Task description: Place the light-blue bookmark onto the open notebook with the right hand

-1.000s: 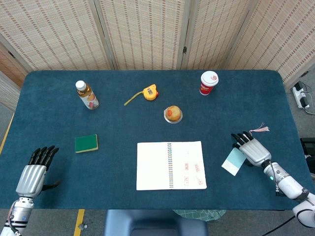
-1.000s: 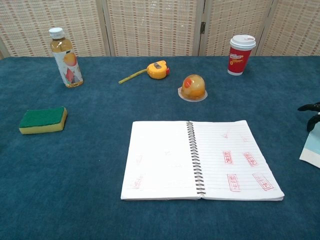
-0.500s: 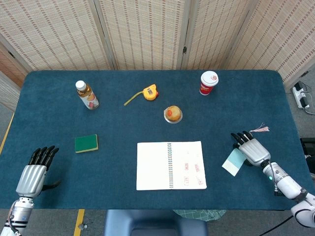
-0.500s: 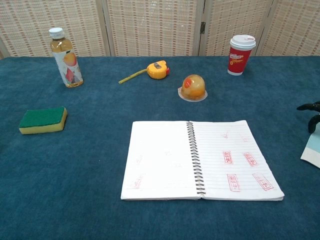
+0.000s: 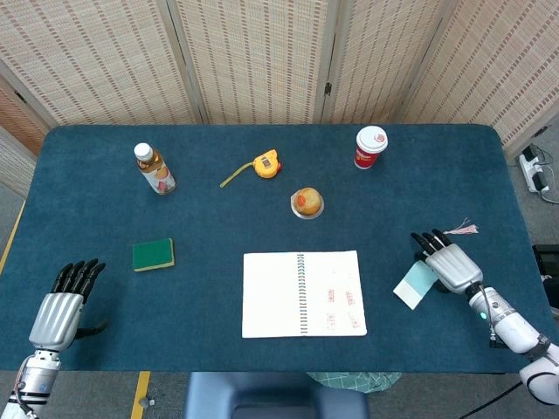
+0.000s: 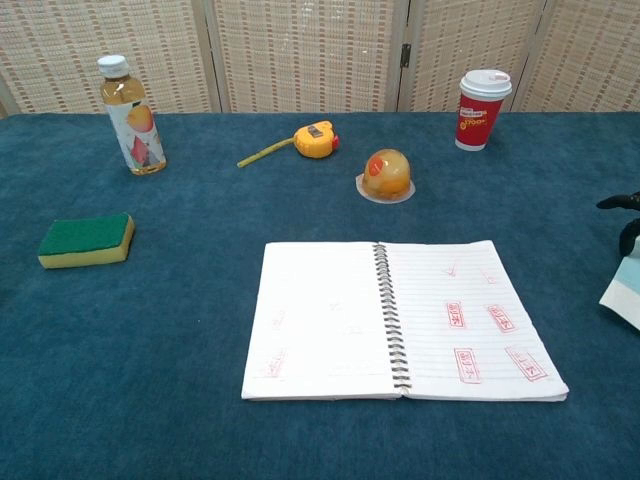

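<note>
The light-blue bookmark (image 5: 413, 285) lies right of the open notebook (image 5: 302, 293), and it shows at the right edge of the chest view as the bookmark (image 6: 624, 293). My right hand (image 5: 449, 264) covers its right end, fingers stretched toward the far side, and seems to pinch it from above; the thumb is hidden. The bookmark's pink tassel (image 5: 460, 230) trails on the cloth beyond the fingertips (image 6: 622, 203). Near the table's front left corner, my left hand (image 5: 61, 310) hovers with its fingers apart and holds nothing.
A green sponge (image 5: 153, 255) sits left of the notebook. Behind the notebook are an orange jelly cup (image 5: 307, 202), a yellow tape measure (image 5: 265, 164), a drink bottle (image 5: 155, 169) and a red paper cup (image 5: 370, 147). The table's right edge (image 5: 528, 253) is close to my right hand.
My right hand has shifted slightly right and up, and the bookmark's near edge has risen a little with it. The left hand has not moved.
</note>
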Tool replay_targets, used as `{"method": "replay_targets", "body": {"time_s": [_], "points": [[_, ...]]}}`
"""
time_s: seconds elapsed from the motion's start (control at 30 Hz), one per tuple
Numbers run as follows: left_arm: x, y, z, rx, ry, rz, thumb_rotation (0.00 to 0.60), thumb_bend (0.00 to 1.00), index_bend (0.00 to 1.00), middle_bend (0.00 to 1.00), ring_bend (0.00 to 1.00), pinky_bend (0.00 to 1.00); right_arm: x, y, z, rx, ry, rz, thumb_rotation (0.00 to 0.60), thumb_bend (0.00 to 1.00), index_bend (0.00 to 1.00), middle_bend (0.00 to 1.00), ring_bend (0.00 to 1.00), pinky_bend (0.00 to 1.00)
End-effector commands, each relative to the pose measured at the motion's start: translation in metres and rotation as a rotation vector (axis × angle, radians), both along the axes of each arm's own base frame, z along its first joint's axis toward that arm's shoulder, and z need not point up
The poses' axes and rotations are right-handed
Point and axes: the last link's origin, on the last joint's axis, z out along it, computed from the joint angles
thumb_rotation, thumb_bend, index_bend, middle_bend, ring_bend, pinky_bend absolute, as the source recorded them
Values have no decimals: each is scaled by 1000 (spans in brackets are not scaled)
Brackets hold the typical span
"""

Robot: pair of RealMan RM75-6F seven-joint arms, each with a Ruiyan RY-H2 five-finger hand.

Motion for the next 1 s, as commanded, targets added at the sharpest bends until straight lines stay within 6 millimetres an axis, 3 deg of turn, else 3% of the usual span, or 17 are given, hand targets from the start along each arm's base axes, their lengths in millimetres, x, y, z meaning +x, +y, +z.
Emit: {"method": "replay_targets", "body": {"time_s": [0.03,0.5,1.0], "points": [[0,0,0,0,-2,-2,600,129,122,94,21,60,6,1,5,-10,-9,23,600,285,430,0,0,0],[3,-3,2,-1,-17,-12,600,130,122,94,21,60,58,7,22,-35,-60,175,600,288,420,0,0,0],[2,-3,2,11,-2,-7,600,129,124,95,22,60,159,3,-9,88,13,547,600,288,377,0,0,0]]}}
